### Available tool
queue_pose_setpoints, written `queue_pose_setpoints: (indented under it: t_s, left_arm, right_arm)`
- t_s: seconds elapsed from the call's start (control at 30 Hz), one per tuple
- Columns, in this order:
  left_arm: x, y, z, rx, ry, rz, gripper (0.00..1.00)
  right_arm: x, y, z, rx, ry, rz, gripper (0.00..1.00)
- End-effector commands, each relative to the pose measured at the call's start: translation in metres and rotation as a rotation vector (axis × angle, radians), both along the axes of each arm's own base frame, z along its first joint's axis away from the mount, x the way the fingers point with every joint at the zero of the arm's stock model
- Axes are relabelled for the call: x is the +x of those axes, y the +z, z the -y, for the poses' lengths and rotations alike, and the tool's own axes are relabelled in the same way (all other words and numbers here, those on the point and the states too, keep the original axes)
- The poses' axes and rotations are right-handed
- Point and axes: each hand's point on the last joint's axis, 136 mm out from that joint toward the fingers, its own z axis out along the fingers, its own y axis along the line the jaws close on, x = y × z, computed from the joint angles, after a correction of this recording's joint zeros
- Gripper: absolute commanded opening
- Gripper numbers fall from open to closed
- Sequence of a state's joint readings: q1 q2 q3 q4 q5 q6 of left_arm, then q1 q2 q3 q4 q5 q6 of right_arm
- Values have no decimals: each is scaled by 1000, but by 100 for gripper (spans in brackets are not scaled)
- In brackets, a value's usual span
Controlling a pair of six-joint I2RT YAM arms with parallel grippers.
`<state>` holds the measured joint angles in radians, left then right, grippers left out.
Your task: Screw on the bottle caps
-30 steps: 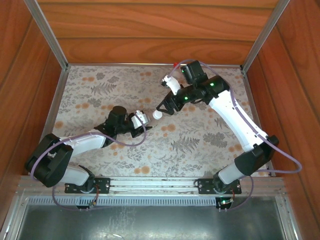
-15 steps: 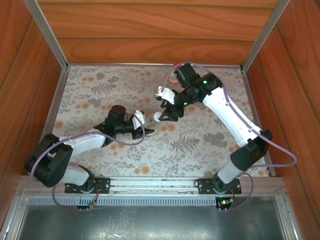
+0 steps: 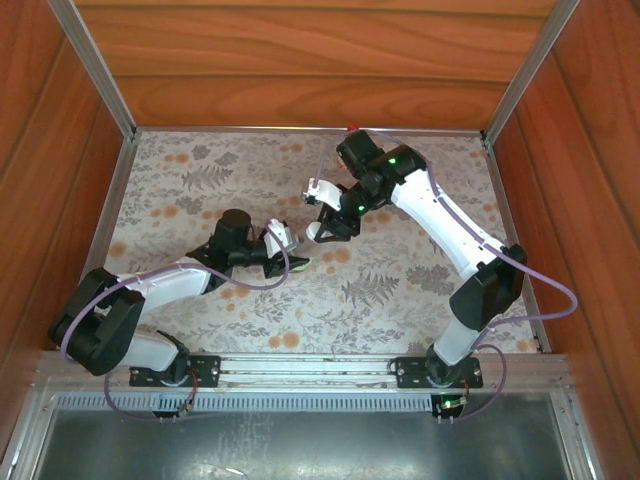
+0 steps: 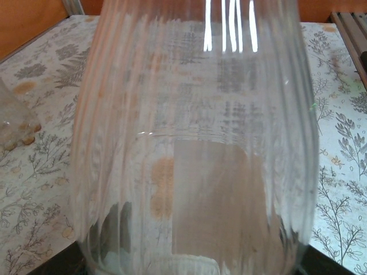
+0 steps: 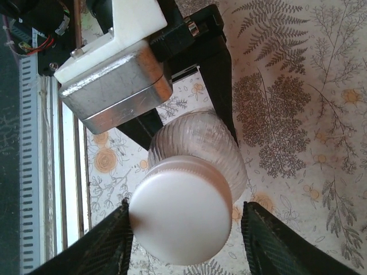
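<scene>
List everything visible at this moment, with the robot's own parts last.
bottle: one, clear, gripped by the left hand above the middle of the table.
white cap: one, white, between the right hand's open fingers at the bottle's mouth end.
red cap: one, red, at the table's far edge; too small to be sure of.
clear object: one, on the table beside the held bottle; cannot tell what it is.
table: one, pale floral print.
walls: brown wood, on three sides.
left hand: one, black, shut on the bottle.
right hand: one, black, closing around the white cap, not yet gripping it.
</scene>
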<state>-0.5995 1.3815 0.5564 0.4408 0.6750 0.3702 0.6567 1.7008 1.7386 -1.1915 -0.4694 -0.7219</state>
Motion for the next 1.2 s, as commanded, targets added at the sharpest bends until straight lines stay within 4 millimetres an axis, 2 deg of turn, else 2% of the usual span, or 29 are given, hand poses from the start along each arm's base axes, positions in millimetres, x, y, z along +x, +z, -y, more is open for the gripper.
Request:
queue_pose_setpoints:
  t_s: [0.0,0.1,0.23,0.3,0.33,0.37,0.4,0.63,1.0,1.17]
  left_arm:
    - [6,17,2,-30,-6,39,50]
    - [7,16,3,-25,0,37,50]
    - [11,15,1,-18,20,43,50]
    - [12,16,1,-17,28,45,50]
    - [13,16,1,-17,28,43,50]
    - [12,16,2,-19,21,39,50]
    - [11,16,2,-21,14,36,50]
    - [10,14,3,-19,7,29,50]
    - [10,11,3,-10,5,28,50]
    - [9,11,2,-10,5,28,50]
  right_arm:
    - [-4,3,-3,14,6,5,51]
    - [-6,6,-4,28,-1,-7,44]
    - [-11,6,-4,32,2,-29,43]
    - [-13,3,-3,25,-3,-35,45]
    - [-13,1,-5,26,-9,-38,50]
    - [-16,10,-4,53,-16,-18,57]
    - [-16,11,-5,64,-20,-19,60]
    - [-16,12,-8,71,-41,-43,53]
    - [-9,16,-8,50,-124,-83,58]
    - [-9,15,-8,45,-134,-92,43]
